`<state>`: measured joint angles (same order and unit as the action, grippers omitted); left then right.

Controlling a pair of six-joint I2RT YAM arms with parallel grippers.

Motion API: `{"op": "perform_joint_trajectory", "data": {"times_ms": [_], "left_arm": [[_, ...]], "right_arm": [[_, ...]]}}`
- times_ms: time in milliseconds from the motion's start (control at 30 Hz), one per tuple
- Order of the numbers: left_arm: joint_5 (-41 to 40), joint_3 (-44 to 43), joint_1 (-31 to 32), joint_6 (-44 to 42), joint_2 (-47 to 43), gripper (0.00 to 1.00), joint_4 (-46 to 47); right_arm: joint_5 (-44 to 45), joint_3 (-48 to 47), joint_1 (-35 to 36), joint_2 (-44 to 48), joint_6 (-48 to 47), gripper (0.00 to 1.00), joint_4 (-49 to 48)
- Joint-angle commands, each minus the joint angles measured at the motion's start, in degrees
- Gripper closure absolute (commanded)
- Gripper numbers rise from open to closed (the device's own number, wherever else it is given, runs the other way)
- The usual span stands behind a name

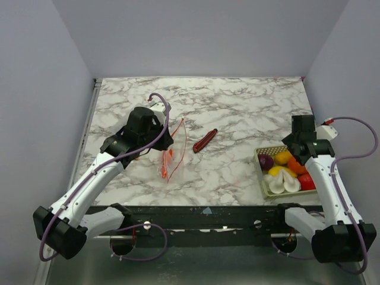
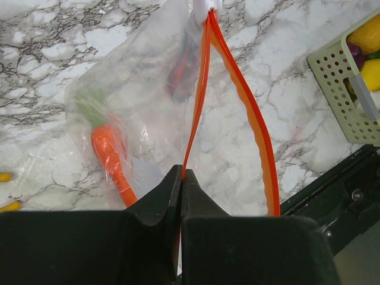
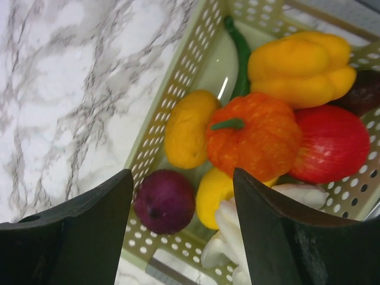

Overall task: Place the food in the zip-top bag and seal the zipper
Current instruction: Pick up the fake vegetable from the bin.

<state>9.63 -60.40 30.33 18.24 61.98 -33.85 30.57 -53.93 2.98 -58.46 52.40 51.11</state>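
While holding the zip-top bag (image 2: 142, 77) over the marble left of the table's (image 1: 237, 107) middle, pinches one lip of the zipper (image 2: 202, 89) with the left gripper (image 2: 181, 175), fingers (image 2: 157, 199) pressed flat together on the orange-red strip. Lets the other lip bow away to the side, with the mouth gaping. Carries one orange carrot (image 2: 110, 154) with a green top inside the clear plastic, away from the zipper. Cannot tell whether the bag's bottom touches the table. Hangs the right gripper (image 3: 183, 178) above the pale green perforated basket (image 3: 196, 59) near the right end of the near edge, fingers spread wide and gripping nothing. Finds in that basket the rest of the food: purple onion (image 3: 165, 200), orange pumpkin (image 3: 255, 136), yellow pepper (image 3: 300, 65), red round fruit (image 3: 332, 142), green chilli (image 3: 240, 59), white garlic (image 3: 237, 237). Shows a slim red-and-black stick (image 1: 205, 140) flat on the marble near the table's middle, just beside the bag and apart from both grippers.
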Motion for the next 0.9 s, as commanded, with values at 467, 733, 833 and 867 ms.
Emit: {"op": "perform_joint_trajectory", "data": {"times_ms": [467,733,833,867], "left_arm": [[6.14,1.03,0.37,0.83,-0.22,1.0,2.32],[5.72,1.16,0.7,0.74,-0.11,1.0,2.33],[6.11,1.25,0.79,0.75,0.24,1.0,2.34],[6.02,1.25,0.79,0.74,0.43,1.0,2.31]], "right_arm": [[-2.23,7.05,-32.31,-0.49,-2.47,0.23,-12.16],[-6.81,11.68,-33.58,-2.12,-7.12,0.1,-18.81],[-8.14,12.68,-33.63,-4.3,-8.12,0.06,-21.12],[-7.8,12.85,-33.65,-5.13,-8.25,0.06,-21.47]]}}
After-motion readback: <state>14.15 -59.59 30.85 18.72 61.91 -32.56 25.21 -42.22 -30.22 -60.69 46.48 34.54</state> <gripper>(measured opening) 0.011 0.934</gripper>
